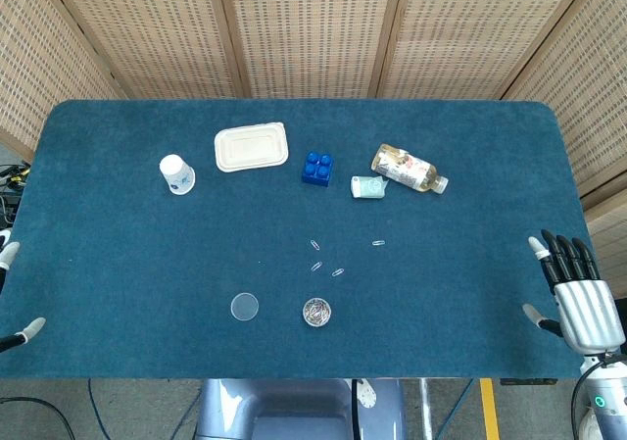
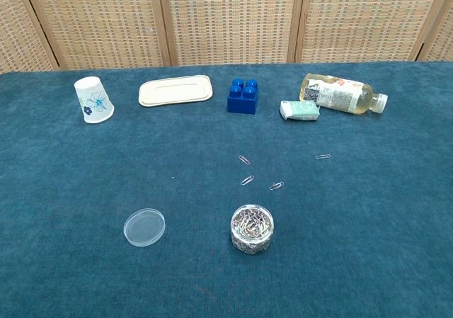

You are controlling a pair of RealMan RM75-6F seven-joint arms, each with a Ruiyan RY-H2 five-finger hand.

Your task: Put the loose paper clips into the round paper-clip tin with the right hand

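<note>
The round clear tin [image 1: 316, 312] [image 2: 252, 229], full of paper clips, stands open near the table's front edge. Several loose clips lie just beyond it: one [image 1: 314, 245] [image 2: 244, 160] farthest back, one [image 1: 316, 266] [image 2: 247, 180] in the middle, one [image 1: 337, 272] [image 2: 276, 186] to its right, and one [image 1: 378, 243] [image 2: 323, 156] off to the right. My right hand [image 1: 573, 288] hovers at the table's right front edge, fingers spread, holding nothing. Only fingertips of my left hand [image 1: 12, 293] show at the left edge. Neither hand appears in the chest view.
The tin's clear lid [image 1: 245, 308] [image 2: 144, 227] lies left of it. Along the back: an upside-down paper cup [image 1: 177, 174] [image 2: 93, 99], a beige tray [image 1: 252, 146] [image 2: 175, 91], a blue block [image 1: 316, 169] [image 2: 243, 95], a mint packet [image 1: 369, 187] [image 2: 299, 110] and a lying bottle [image 1: 409, 169] [image 2: 342, 95].
</note>
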